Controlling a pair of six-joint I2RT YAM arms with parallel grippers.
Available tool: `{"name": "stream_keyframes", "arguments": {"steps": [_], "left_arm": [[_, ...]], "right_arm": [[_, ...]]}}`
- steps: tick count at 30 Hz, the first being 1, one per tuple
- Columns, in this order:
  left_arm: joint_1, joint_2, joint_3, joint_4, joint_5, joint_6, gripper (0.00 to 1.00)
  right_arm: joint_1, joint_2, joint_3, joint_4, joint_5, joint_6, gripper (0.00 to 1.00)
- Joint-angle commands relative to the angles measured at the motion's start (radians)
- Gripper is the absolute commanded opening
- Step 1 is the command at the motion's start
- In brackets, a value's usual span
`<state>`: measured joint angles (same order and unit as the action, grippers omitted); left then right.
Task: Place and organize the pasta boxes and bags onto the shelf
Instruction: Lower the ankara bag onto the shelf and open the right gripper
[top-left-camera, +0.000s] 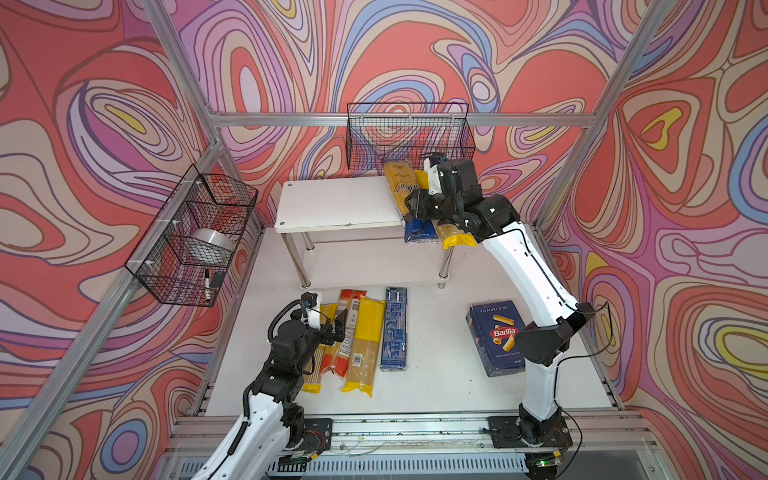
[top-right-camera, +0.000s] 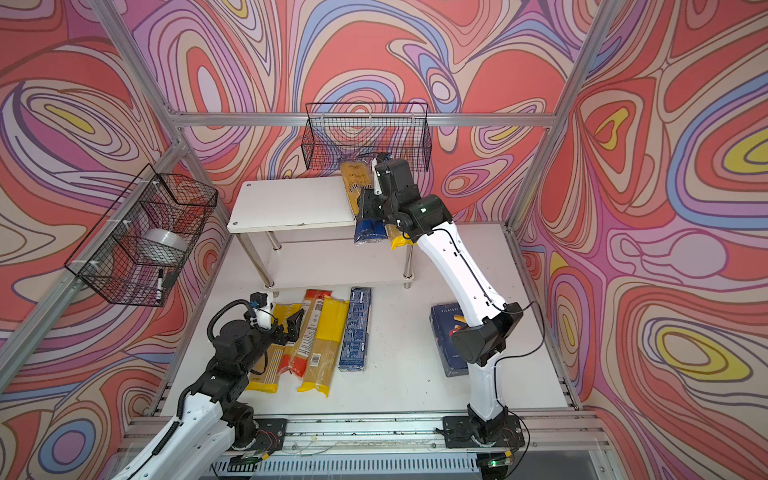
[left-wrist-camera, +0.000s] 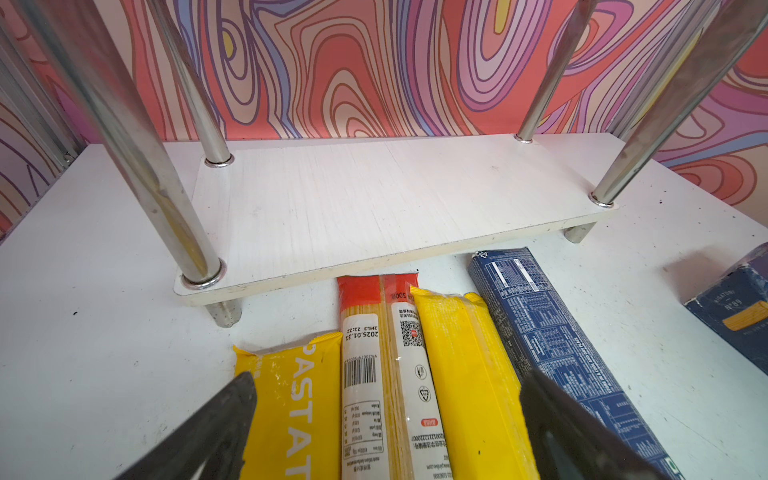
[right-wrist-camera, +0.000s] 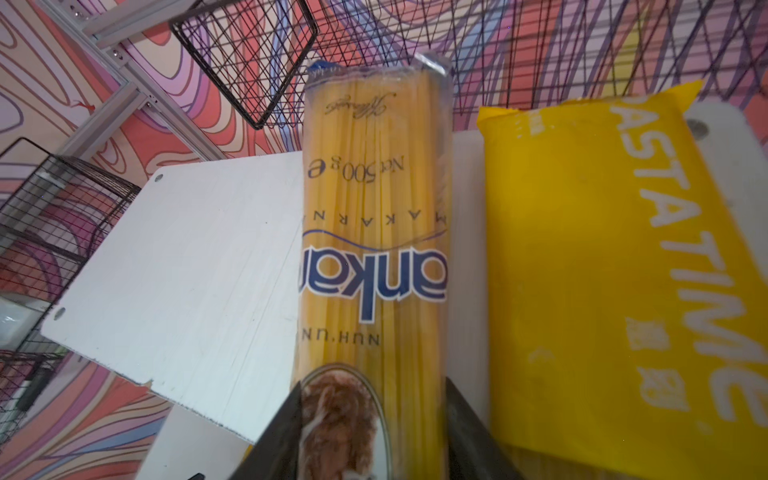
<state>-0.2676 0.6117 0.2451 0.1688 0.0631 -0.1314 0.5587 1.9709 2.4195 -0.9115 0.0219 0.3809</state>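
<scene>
Shelf (top-left-camera: 332, 203): the ankara packet (right-wrist-camera: 374, 249) lies front to back across the top tier at the end nearest the right arm, its blue end overhanging the front edge. A yellow PASTA TIME packet (right-wrist-camera: 602, 270) lies just beside it, also overhanging. The right gripper (right-wrist-camera: 374, 436) straddles the ankara packet, one finger close along each side; whether they press it cannot be told. The lower tier is bare. On the table in front of the shelf lie, in a row, a yellow packet (left-wrist-camera: 291, 395), a red-ended packet (left-wrist-camera: 374, 374), another yellow packet (left-wrist-camera: 465, 374) and the narrow blue box (left-wrist-camera: 548, 332). The Barilla box (top-left-camera: 496, 336) lies apart from them. The left gripper (left-wrist-camera: 386, 415) hangs over this row, jaws wide and holding nothing.
</scene>
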Motion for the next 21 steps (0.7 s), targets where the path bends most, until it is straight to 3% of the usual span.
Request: {"name": "stream_keyframes", "arguments": {"steps": [1, 8, 12, 16, 19, 21], "left_arm": [[-0.002, 0.004, -0.004, 0.021, 0.006, 0.001, 1.00], [-0.001, 0.002, -0.005, 0.021, 0.007, 0.001, 1.00], [-0.002, -0.001, -0.007, 0.020, 0.008, 0.001, 1.00], [-0.002, -0.007, -0.009, 0.020, 0.006, 0.001, 1.00], [-0.001, -0.022, -0.015, 0.018, 0.003, 0.000, 1.00], [-0.002, -0.036, -0.020, 0.017, -0.001, -0.001, 1.00]], "right_arm": [[-0.011, -0.070, -0.006, 0.087, -0.007, -0.003, 0.58], [-0.009, -0.155, -0.065, 0.143, -0.050, -0.009, 0.63], [-0.002, -0.248, -0.180, 0.205, -0.078, 0.004, 0.64], [0.049, -0.390, -0.398, 0.343, -0.104, -0.002, 0.63], [0.188, -0.529, -0.624, 0.482, 0.024, -0.073, 0.63], [0.333, -0.638, -0.841, 0.668, 0.184, -0.119, 0.61]]}}
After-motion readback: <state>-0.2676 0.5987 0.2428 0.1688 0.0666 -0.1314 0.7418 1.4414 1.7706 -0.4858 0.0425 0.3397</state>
